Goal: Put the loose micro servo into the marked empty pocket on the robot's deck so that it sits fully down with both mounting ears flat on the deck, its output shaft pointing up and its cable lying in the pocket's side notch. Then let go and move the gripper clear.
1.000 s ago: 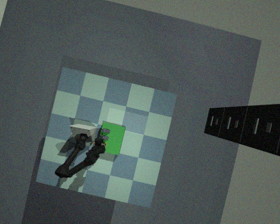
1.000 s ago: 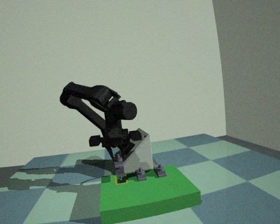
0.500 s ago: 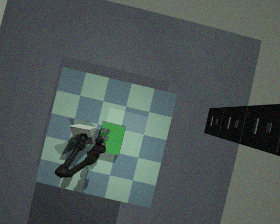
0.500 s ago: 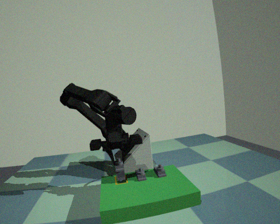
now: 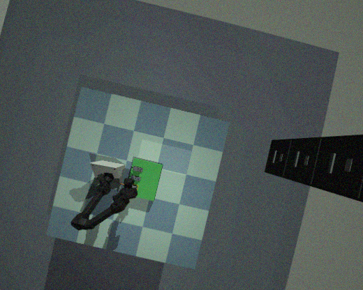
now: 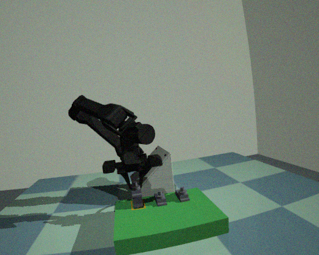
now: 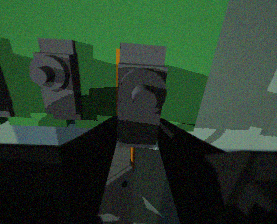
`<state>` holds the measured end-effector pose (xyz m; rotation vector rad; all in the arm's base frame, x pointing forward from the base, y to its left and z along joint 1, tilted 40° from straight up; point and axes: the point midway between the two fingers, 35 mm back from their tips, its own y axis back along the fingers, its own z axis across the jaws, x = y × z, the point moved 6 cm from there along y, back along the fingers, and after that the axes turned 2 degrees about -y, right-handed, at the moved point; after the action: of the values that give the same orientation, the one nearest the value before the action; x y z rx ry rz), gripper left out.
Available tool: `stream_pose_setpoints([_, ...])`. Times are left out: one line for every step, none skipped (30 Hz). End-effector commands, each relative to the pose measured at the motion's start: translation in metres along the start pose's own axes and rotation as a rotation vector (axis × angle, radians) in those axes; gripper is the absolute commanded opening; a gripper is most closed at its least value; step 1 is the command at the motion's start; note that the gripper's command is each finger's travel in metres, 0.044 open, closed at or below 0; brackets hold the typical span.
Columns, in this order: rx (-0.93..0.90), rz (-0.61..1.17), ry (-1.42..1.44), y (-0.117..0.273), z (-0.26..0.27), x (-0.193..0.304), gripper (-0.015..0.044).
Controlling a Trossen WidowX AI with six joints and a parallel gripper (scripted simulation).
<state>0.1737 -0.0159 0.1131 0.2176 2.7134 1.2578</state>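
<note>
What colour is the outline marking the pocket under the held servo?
Orange; it shows best in the exterior view.

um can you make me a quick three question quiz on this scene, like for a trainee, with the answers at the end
1. True or false: the gripper is shut on the micro servo.
2. Multiple choice: what colour is the deck? A) red B) green C) white
3. Fill in the blank: in the exterior view, the outline around the marked pocket is ____.

Key: 1 true; 2 B; 3 orange.
</note>
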Motion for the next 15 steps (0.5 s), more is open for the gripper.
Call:
stream_pose_setpoints([0.002,-0.007,0.005,-0.003,0.0,-0.001,0.0])
stream_pose_setpoints([0.002,-0.007,0.005,-0.004,0.0,-0.001,0.0])
stream_pose_setpoints([0.002,-0.007,0.005,-0.005,0.0,-0.001,0.0])
stream_pose_setpoints([0.003,-0.007,0.005,-0.006,0.0,-0.001,0.0])
stream_pose_setpoints([0.003,-0.007,0.005,-0.007,0.0,-0.001,0.0])
stream_pose_setpoints([0.003,-0.007,0.005,-0.008,0.0,-0.001,0.0])
stream_pose_setpoints([0.003,-0.007,0.005,-0.009,0.0,-0.001,0.0])
stream_pose_setpoints([0.003,-0.007,0.005,-0.01,0.0,-0.001,0.0])
stream_pose_setpoints([0.003,-0.007,0.005,-0.011,0.0,-0.001,0.0])
stream_pose_setpoints([0.003,-0.007,0.005,-0.011,0.0,-0.001,0.0])
stream_pose_setpoints([0.003,-0.007,0.005,-0.012,0.0,-0.001,0.0])
stream_pose_setpoints([0.003,-0.007,0.005,-0.013,0.0,-0.001,0.0])
stream_pose_setpoints([0.003,-0.007,0.005,-0.014,0.0,-0.001,0.0])
stream_pose_setpoints([0.003,-0.007,0.005,-0.015,0.0,-0.001,0.0])
stream_pose_setpoints([0.003,-0.007,0.005,-0.016,0.0,-0.001,0.0])
